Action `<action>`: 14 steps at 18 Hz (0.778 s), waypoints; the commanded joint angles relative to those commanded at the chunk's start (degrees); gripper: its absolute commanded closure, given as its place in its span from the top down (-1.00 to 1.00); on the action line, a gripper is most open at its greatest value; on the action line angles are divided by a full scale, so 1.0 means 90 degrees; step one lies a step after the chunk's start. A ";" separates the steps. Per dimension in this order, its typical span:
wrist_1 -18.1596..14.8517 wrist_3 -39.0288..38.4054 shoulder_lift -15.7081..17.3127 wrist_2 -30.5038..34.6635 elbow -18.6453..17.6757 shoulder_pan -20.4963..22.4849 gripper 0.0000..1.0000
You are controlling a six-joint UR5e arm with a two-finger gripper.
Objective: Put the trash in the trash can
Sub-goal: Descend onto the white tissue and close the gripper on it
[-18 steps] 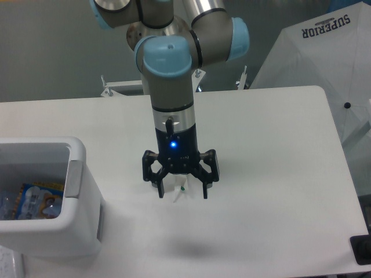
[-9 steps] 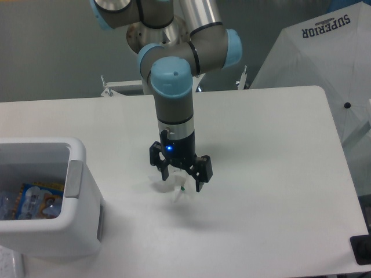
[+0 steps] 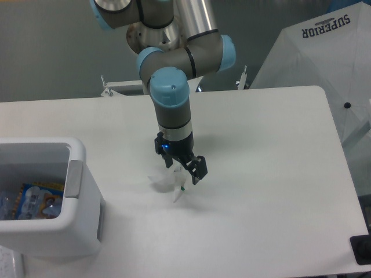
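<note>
The arm reaches down from the top of the view to the middle of the white counter, its gripper turned at a slant to the camera just above a small crumpled clear-white wrapper with a green speck. The wrapper lies on the counter right under the fingers, which appear spread to either side of it, though from this angle I cannot tell whether they are touching it or closed on it (a blue light glows on the gripper body). Well off to the left, at the counter's near corner, sits the white trash can with a thick rim and a grey tab on the side facing the arm. Inside it, low against the left edge of the view, lie a colourful orange-blue snack packet and part of a crushed clear bottle, only partly visible. The stretch of counter between the wrapper and the trash can holds nothing in the way. Beyond the counter's right edge stands a white umbrella printed with the word SUPERIOR.
</note>
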 joint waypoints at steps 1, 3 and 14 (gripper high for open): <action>-0.0010 0.0000 -0.0019 0.0000 0.0000 0.0000 0.95; -0.0010 -0.0009 -0.0049 0.0000 -0.0010 -0.0010 0.95; -0.0049 -0.0107 -0.0274 0.0000 0.0029 -0.0088 0.65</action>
